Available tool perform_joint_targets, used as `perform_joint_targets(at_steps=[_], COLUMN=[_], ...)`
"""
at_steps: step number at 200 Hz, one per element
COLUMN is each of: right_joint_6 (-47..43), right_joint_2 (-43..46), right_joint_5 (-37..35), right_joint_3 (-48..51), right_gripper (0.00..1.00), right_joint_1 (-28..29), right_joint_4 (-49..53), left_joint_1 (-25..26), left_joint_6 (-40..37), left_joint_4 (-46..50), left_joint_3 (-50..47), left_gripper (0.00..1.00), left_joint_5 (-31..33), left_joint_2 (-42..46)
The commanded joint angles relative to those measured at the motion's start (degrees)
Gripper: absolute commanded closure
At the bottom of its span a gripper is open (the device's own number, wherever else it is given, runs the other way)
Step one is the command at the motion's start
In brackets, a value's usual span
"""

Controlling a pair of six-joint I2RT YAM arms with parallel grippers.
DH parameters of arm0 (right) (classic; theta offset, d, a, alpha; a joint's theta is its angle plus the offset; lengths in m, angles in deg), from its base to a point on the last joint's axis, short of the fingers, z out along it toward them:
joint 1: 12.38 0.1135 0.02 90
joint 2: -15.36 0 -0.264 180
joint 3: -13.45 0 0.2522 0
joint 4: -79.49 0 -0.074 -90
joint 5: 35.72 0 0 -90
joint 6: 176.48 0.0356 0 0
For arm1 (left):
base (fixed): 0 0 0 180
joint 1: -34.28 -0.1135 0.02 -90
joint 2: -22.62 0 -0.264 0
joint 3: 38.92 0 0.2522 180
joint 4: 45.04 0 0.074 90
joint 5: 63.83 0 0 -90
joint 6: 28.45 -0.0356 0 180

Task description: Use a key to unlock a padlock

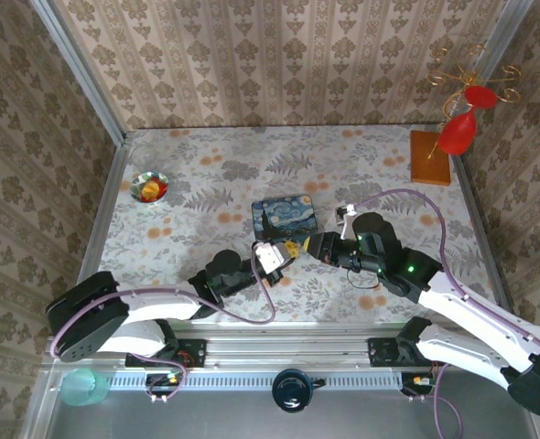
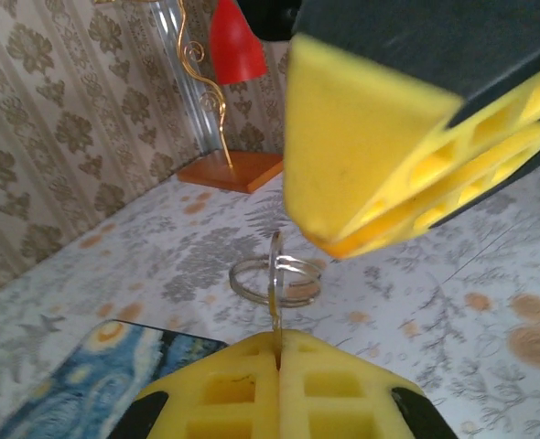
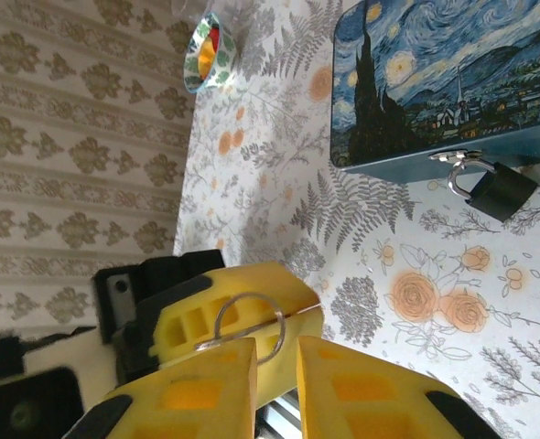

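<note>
Left gripper's (image 2: 279, 340) jaws pinch the key ring (image 2: 275, 274), seemingly for handover; right gripper's (image 3: 276, 355) jaws stand slightly spread beside it.

The blue rectangular tin with the night-sky painting (image 1: 285, 216) lies mid-table on the floral tabletop (image 1: 206, 274), with the small dark padlock (image 3: 495, 189) at its near edge. Just nearer, my left gripper (image 2: 279, 340) faces my right gripper (image 3: 276, 357) — a thin metal key ring (image 3: 247, 325) sits between them. The small shiny bowl (image 1: 149, 187) sits far left, the wooden-based wire stand (image 1: 432, 156) far right.
</note>
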Motion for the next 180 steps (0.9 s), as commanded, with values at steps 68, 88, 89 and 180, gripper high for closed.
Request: perform_joint_targets(at_steps=[68, 88, 89, 180], right_joint_6=[19.89, 20.4, 20.4, 20.97], right_joint_2=[6.12, 3.05, 2.9, -0.85], right_joint_5=[-6.58, -6.43, -6.42, -6.06], right_joint_3=[7.87, 6.01, 5.93, 5.51], right_gripper=[0.7, 0.7, 0.7, 0.71], right_joint_1=[2.25, 4.08, 4.21, 5.13], right_joint_4=[-9.26, -9.22, -9.24, -10.63], left_joint_1=[1.56, 1.81, 1.81, 3.31], left_joint_6=[-25.88, -27.06, -27.06, -27.55], left_joint_4=[13.93, 13.64, 13.64, 13.46], left_joint_3=[2.29, 2.37, 2.36, 2.13], left_gripper=[1.0, 1.0, 1.0, 1.0], left_joint_5=[9.61, 8.68, 8.57, 7.9], left_joint_2=[4.44, 4.44, 4.44, 3.58])
